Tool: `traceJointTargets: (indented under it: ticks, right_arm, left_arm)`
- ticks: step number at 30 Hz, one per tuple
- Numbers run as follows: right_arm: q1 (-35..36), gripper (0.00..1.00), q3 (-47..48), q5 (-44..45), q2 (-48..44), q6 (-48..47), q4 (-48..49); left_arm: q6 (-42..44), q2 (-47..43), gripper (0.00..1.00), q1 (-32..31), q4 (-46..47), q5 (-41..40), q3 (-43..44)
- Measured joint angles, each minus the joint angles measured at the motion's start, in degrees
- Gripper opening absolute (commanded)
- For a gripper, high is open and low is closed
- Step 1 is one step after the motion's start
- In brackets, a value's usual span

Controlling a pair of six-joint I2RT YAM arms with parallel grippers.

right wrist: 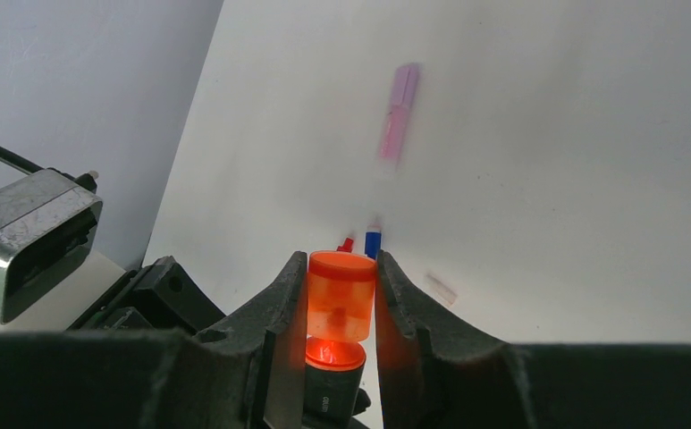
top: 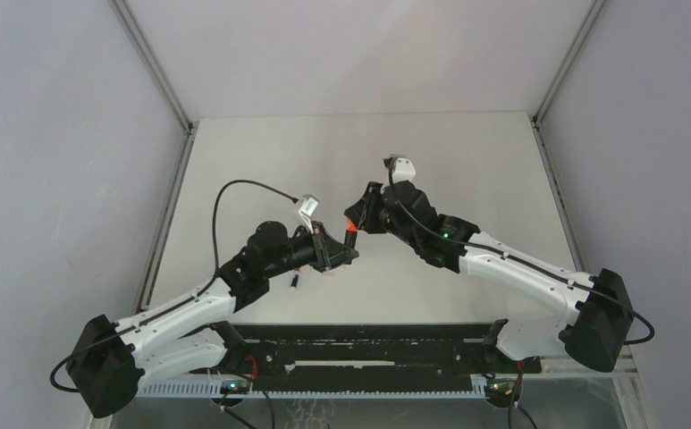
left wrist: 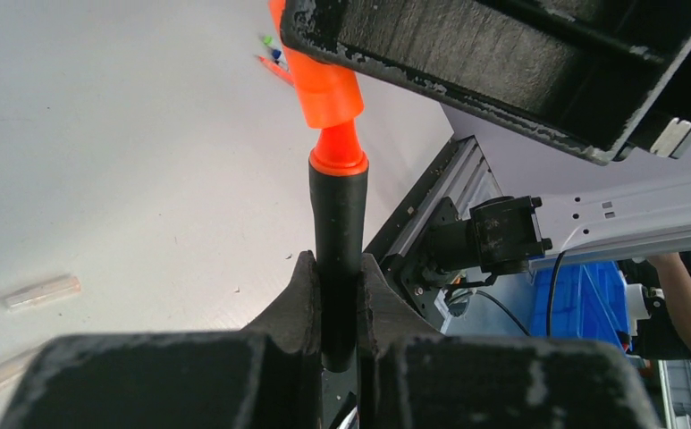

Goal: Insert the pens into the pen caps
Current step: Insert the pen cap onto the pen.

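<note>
Orange at the middle of the scene — what is it?

A bright orange cap (right wrist: 341, 299), translucent. The right jaws are closed snugly on it from both sides, above the middle of the pale surface (top: 324, 152).

And the other arm?

The left jaws are closed tight on the barrel of a stubby black highlighter (left wrist: 339, 223), which points up and away from them. Its orange tip meets the cap's open mouth. The cone of the tip is partly inside, and the orange collar at the top of the black barrel is outside.

So pen and cap are touching?

Yes, in line with each other and both held off the surface — the two arms reach in from the near edge and meet nose to nose.

What lies on the surface itself?

In the right wrist view a lilac-pink highlighter (right wrist: 398, 112), blurred, lies apart from the rest. Nearer, a blue piece (right wrist: 373, 243) and a red piece (right wrist: 346, 244) lie side by side, partly hidden behind the cap. I cannot tell whether they are pens or caps. A pale clear cap (right wrist: 442, 288) lies near them.
</note>
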Motion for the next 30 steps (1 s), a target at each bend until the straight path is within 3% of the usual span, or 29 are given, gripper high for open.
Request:
traceJointTargets:
  ticks: [30]
  right_arm:
    - [1.2,0.0,0.0,0.66,-1.07,-0.2,0.0]
  left_arm:
    - [-1.09,-1.27,0.0,-0.15,-0.35,-1.88,0.0]
